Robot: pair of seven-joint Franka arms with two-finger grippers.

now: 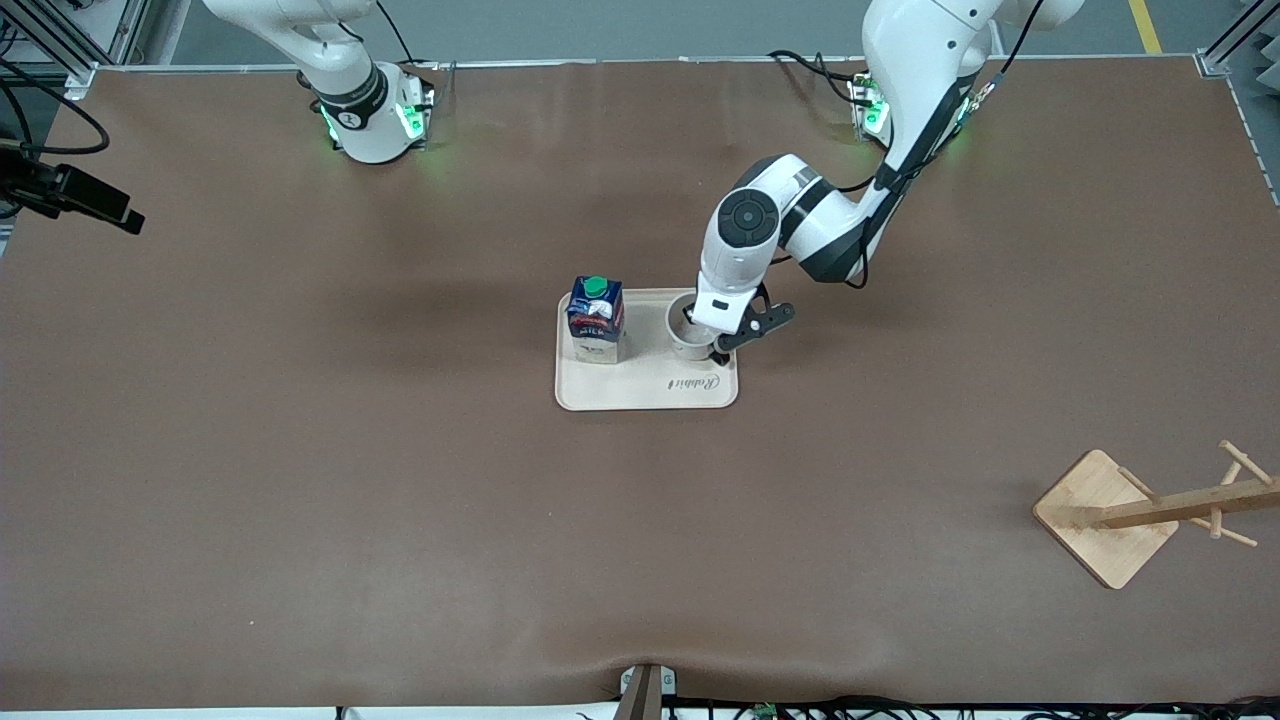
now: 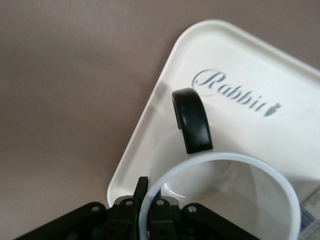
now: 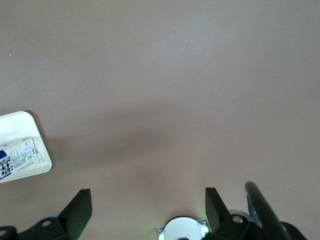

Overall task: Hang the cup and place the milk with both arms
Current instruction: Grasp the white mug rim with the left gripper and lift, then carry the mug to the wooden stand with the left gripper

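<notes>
The white cup (image 1: 686,333) stands on the cream tray (image 1: 650,398), beside the milk carton (image 1: 596,320) with its green cap. My left gripper (image 1: 712,348) is down at the cup on the side toward the left arm's end. In the left wrist view my left gripper (image 2: 146,196) is shut on the cup's rim (image 2: 280,180), one finger inside the wall and one outside; the black handle (image 2: 192,120) points away from it. My right gripper (image 3: 147,210) is open over bare table near its base and is at the left edge of the front view.
A wooden cup rack (image 1: 1150,510) stands upright near the front camera at the left arm's end. The right wrist view shows a corner of the tray (image 3: 30,120) with the milk carton (image 3: 15,157) on it.
</notes>
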